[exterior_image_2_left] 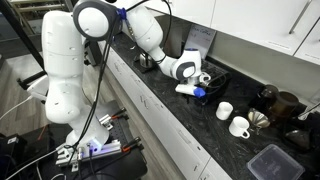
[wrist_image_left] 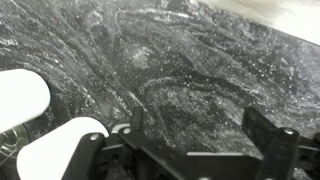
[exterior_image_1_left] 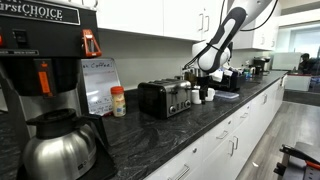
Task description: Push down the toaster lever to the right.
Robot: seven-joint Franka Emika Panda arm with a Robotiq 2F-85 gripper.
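A: Counts?
B: We see one wide black toaster with a brushed-steel face (exterior_image_1_left: pixel 165 97), two white ceramic mugs (exterior_image_2_left: pixel 224 110) (exterior_image_2_left: pixel 239 127) and one steel coffee carafe (exterior_image_1_left: pixel 55 142).
A: Tool?
B: Tool (wrist_image_left: pixel 194 120) spread wide, nothing in it, nothing touched. It hangs over bare counter just past the toaster's end.
A: Toaster position?
B: Between the tall black coffee machine (exterior_image_1_left: pixel 40 45) and the arm.
A: Surface, room?
B: Dark marbled stone surface (wrist_image_left: pixel 180 60), white cabinets (exterior_image_1_left: pixel 232 140) below. We read it as a kitchen.
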